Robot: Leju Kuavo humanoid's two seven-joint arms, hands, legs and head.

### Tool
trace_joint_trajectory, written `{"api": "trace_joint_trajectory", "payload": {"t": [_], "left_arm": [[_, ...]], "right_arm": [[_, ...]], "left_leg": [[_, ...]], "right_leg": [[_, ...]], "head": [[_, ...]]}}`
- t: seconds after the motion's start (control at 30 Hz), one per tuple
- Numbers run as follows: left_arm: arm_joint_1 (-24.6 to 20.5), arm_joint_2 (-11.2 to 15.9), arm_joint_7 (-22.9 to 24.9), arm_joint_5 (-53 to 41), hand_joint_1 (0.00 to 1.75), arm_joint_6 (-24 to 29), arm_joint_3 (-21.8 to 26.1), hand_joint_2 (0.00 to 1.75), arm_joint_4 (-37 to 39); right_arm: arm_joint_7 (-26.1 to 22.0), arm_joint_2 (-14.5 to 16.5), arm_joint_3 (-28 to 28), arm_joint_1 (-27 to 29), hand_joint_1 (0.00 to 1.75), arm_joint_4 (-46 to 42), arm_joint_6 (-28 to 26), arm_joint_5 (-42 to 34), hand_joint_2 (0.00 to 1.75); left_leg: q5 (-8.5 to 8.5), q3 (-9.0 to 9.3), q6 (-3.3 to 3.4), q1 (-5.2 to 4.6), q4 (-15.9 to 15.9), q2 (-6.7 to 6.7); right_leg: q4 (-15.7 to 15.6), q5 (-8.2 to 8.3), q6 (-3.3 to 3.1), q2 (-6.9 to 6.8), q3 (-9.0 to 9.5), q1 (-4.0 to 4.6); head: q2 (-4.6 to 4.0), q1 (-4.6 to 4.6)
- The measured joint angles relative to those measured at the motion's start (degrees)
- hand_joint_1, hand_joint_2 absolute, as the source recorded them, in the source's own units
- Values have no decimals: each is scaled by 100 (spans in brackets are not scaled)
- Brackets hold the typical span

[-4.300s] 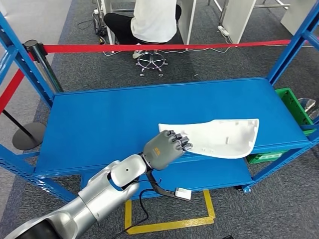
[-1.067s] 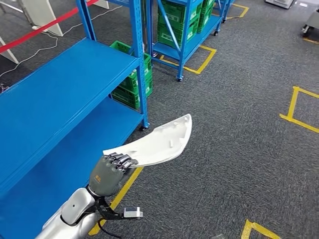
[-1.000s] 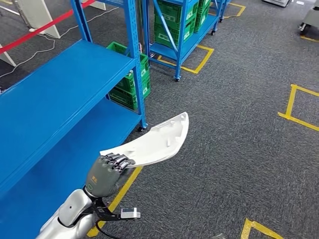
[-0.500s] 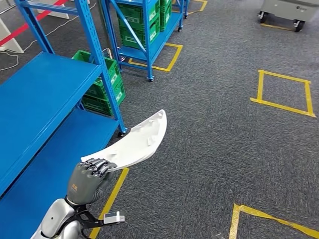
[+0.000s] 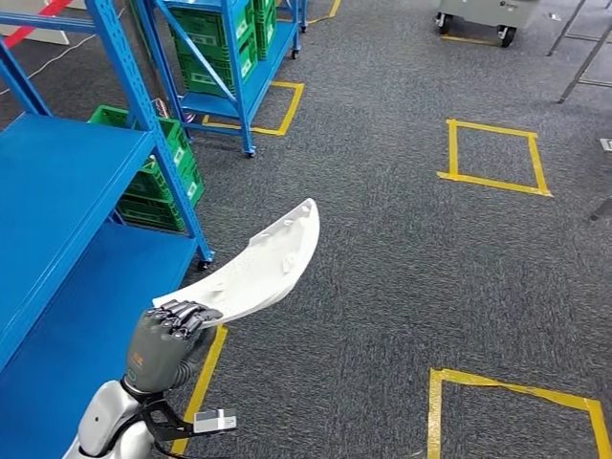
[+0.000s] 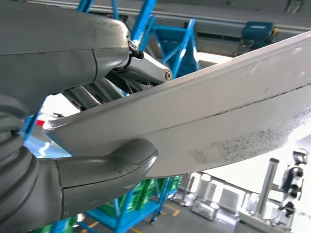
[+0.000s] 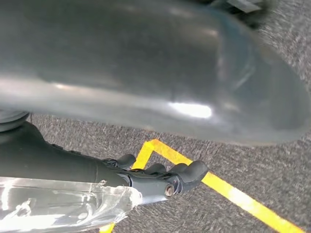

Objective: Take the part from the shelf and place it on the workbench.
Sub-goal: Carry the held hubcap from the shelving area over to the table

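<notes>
head view: my left hand point(image 5: 163, 344) comes in from low on the left and pinches the narrow end of the part point(image 5: 249, 271), a long curved white plastic panel, with dark fingers point(image 5: 181, 313) laid over its top face. the part sticks out ahead of my hand over grey carpet, tilted so its rounded far tip sits higher. in the left wrist view my thick thumb point(image 6: 110, 167) presses the part's point(image 6: 220, 121) underside while the fingers bear on the other face, so the grip looks firm but sits at one end only. my right hand point(image 7: 161, 177) hangs over the carpet with its fingers stretched out, holding nothing. the step in hand, as i judge it, is carrying the part off to the workbench, a surface i cannot see here. to do it well i would keep the wrist level and turn slowly, because so long a piece held at one end could swing or work loose. the blue shelf point(image 5: 65, 182) is close on my left, its corner post point(image 5: 155, 143) just beside the part's long edge, with green crates point(image 5: 163, 177) stacked behind it; a second blue rack point(image 5: 224, 57) stands farther off. ahead and to the right the carpet lies open, marked with yellow tape squares point(image 5: 491, 153), and that side offers the most room to move.
</notes>
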Motion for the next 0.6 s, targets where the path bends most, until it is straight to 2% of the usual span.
{"api": "trace_joint_trajectory", "payload": {"t": [0.03, 0.07, 0.13, 0.17, 0.23, 0.3, 0.33, 0.37, 0.4, 0.43, 0.47, 0.5, 0.57, 0.6], "left_arm": [[2, -11, -9, -9, 175, -1, 8, 175, -25], [4, -22, -19, -15, 175, -1, 14, 175, -44], [3, -45, -42, -15, 175, -1, 18, 175, -82], [1, -53, -54, -15, 175, 0, 19, 175, -102], [8, -57, -71, -16, 175, 2, 21, 175, -132], [29, -61, -75, -18, 175, 4, 22, 175, -139], [38, -62, -75, -18, 175, 4, 22, 175, -139], [42, -63, -75, -18, 175, 4, 22, 175, -139], [43, -63, -76, -18, 175, 4, 22, 175, -141], [41, -62, -78, -17, 175, 4, 22, 175, -143], [39, -62, -81, -17, 175, 4, 22, 175, -145], [35, -69, -85, -18, 175, 4, 22, 175, -148], [25, -87, -90, -22, 175, 3, 21, 175, -151], [16, -99, -92, -24, 175, 2, 19, 175, -152]], "right_arm": [[-10, 0, -22, -9, 0, -1, -5, -18, 0], [-19, -1, -43, -14, 0, -1, -9, -32, 0], [-31, -2, -79, -5, 0, -1, -15, -49, 0], [-33, -3, -90, 0, 0, -1, -19, -51, 0], [-34, -2, -99, -2, 0, -1, -25, -54, 0], [-34, -2, -109, -13, 0, -1, -27, -54, 0], [-34, -2, -116, -11, 0, -1, -27, -54, 0], [-34, -2, -122, -6, 0, -1, -27, -54, 0], [-34, -2, -127, -1, 0, -1, -27, -54, 0], [-34, -2, -131, 1, 0, -1, -28, -54, 0], [-34, -3, -135, -1, 0, -1, -30, -55, 0], [-34, -3, -142, -6, 0, -2, -32, -56, 0], [-41, -4, -163, -6, 0, -3, -38, -60, 0], [-44, -4, -173, 3, 0, -3, -40, -61, 0]], "left_leg": [[-6, 11, -27, -10, -5, 36], [-7, 19, -56, -16, -17, 73], [-13, 35, -122, -1, -36, 119], [-63, 19, -150, 7, 12, 71], [-334, -179, -185, 21, 443, -128], [-659, -553, -198, 21, 1176, -274], [-710, -694, -203, 23, 1423, -298], [-644, -745, -207, 27, 1473, -308], [-480, -694, -212, 33, 1318, -317], [-260, -557, -221, 47, 1002, -357], [-71, -391, -233, 68, 633, -457], [43, -247, -231, 89, 319, -557], [77, -118, -195, 103, 21, -685], [61, -108, -153, 96, 4, -656]], "right_leg": [[-154, 35, -26, -52, 84, 22], [-193, 36, -48, -39, 91, 37], [-241, 74, -105, 74, 92, 35], [-272, 95, -135, 128, 102, 24], [-319, 129, -185, 231, 125, -5], [-323, 133, -207, 344, 124, -9], [-322, 132, -209, 410, 125, -10], [-321, 131, -208, 479, 127, -13], [-319, 131, -202, 549, 131, -20], [-314, 129, -186, 622, 134, -30], [-297, 123, -157, 691, 126, -33], [-268, 112, -123, 755, 105, -34], [-235, 98, -59, 852, 41, -35], [-240, 93, -37, 893, 17, -46]], "head": [[0, -3], [0, -5], [0, -9], [0, -12], [0, -37], [0, -58], [0, -61], [0, -60], [0, -61], [0, -60], [0, -63], [0, -64], [0, -69], [0, -67]]}}
